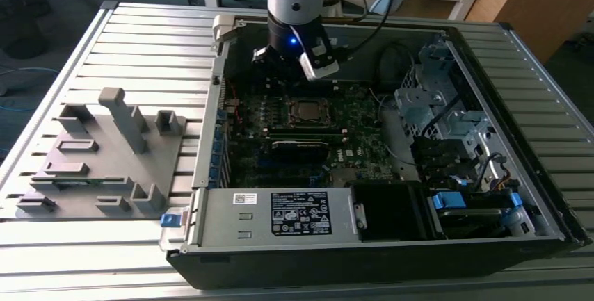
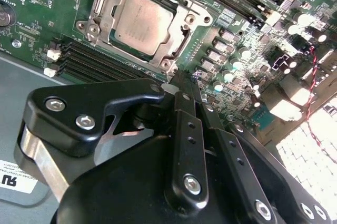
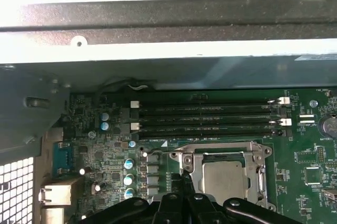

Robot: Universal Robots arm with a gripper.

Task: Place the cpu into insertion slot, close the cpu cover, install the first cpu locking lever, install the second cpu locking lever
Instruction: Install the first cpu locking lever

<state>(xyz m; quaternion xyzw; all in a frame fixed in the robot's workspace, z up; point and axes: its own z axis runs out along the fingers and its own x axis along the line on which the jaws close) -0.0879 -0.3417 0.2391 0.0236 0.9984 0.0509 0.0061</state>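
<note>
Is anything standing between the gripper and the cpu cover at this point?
Nothing visible does. In the second wrist view the gripper, fingers together, has its tip right at the near corner of the cover, with no cable or part in the gap. The cpu is already seated, framed by the cover.

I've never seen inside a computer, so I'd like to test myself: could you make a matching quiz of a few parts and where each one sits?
1 cpu
2 gripper
3 grey fixture
4 memory slots

A on the slatted table, at the exterior view's left
B seated inside the cpu cover
C long black row beside the cpu cover
D tips near the cpu cover's corner

Pairs: 1-B, 2-D, 3-A, 4-C
</note>
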